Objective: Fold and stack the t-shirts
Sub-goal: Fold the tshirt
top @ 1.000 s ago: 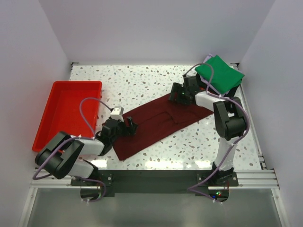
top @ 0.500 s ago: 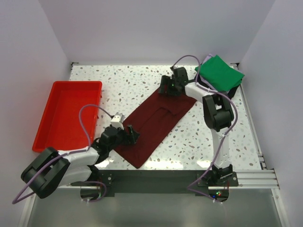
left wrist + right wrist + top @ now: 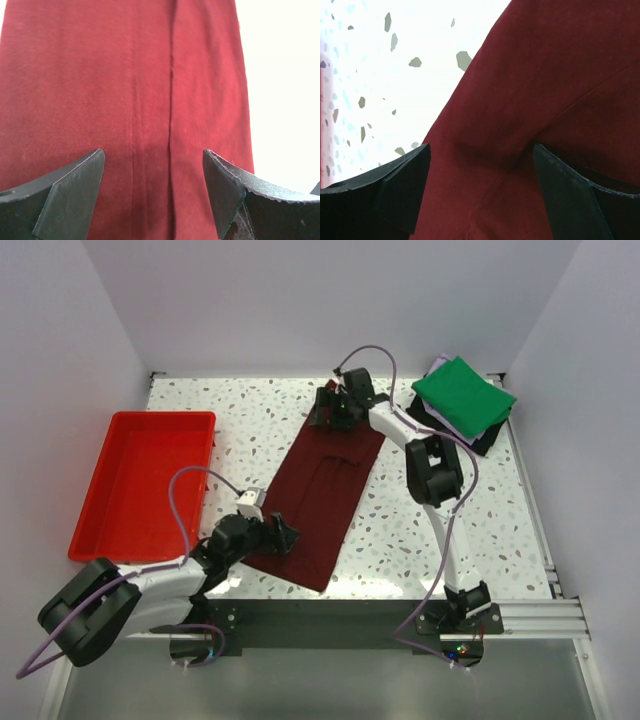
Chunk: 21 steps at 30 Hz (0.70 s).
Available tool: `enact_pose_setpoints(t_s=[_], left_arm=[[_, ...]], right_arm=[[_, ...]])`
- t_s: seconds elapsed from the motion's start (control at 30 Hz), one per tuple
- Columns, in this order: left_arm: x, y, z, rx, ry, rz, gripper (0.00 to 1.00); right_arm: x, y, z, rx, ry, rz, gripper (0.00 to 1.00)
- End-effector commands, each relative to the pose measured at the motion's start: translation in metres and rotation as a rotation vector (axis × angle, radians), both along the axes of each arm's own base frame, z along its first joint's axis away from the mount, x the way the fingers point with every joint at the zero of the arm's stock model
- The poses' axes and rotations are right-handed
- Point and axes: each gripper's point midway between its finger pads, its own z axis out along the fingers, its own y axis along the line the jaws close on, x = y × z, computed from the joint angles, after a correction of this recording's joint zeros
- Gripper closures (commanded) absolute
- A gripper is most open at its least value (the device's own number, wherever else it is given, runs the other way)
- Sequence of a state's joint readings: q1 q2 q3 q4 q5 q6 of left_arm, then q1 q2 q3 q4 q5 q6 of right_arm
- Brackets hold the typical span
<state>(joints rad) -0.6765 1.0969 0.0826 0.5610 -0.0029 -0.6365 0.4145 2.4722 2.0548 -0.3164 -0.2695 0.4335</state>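
Maroon t-shirt (image 3: 325, 495) flat on table (image 3: 250, 405) — apart from red tray (image 3: 140, 485)

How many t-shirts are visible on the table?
4: maroon shirt mid-table; green shirt atop lavender shirt and black shirt, stacked far right. Others may be hidden.

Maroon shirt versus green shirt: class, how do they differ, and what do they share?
The maroon shirt lies stretched long, centre; the green shirt is a folded square, far right. The maroon shirt is larger; the green shirt tops a stack. Both are cloth.
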Motion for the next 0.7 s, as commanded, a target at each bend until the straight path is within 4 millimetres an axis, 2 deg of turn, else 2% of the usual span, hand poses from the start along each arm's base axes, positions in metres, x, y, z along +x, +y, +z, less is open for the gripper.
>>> enact_pose_setpoints(t_s=[0.0,0.13,0.23,0.37,0.4,0.5,0.53,0.6,0.63,0.67], left_arm=[[-0.035,-0.003,-0.029,0.011,0.122,-0.098,0.16],[-0.046,-0.019,-0.021,-0.031,0.112,-0.181,0.16],[-0.052,-0.033,-0.014,-0.061,0.096,-0.238,0.16],[-0.060,-0.049,-0.001,-0.114,0.068,-0.294,0.16],[-0.061,-0.052,0.002,-0.123,0.063,-0.304,0.16],[-0.060,-0.061,0.016,-0.162,0.029,-0.324,0.16],[-0.061,-0.064,0.022,-0.176,0.017,-0.336,0.16],[-0.059,-0.069,0.034,-0.202,-0.009,-0.346,0.16],[-0.059,-0.070,0.038,-0.210,-0.020,-0.353,0.16],[-0.059,-0.070,0.040,-0.210,-0.024,-0.352,0.16]], right_arm=[[-0.034,-0.008,-0.076,-0.094,0.222,0.027,0.11],[-0.023,-0.005,-0.080,-0.098,0.214,0.032,0.08],[-0.014,-0.002,-0.075,-0.103,0.190,0.033,0.07],[-0.008,-0.002,-0.054,-0.103,0.127,0.044,0.06],[-0.004,-0.002,-0.036,-0.093,0.095,0.045,0.05],[0.000,-0.001,-0.010,-0.085,0.029,0.063,0.05],[0.004,0.000,0.012,-0.072,-0.015,0.066,0.05],[0.006,0.000,0.033,-0.072,-0.063,0.082,0.04],[0.007,0.001,0.055,-0.062,-0.106,0.093,0.04],[0.006,0.002,0.067,-0.052,-0.127,0.100,0.04]])
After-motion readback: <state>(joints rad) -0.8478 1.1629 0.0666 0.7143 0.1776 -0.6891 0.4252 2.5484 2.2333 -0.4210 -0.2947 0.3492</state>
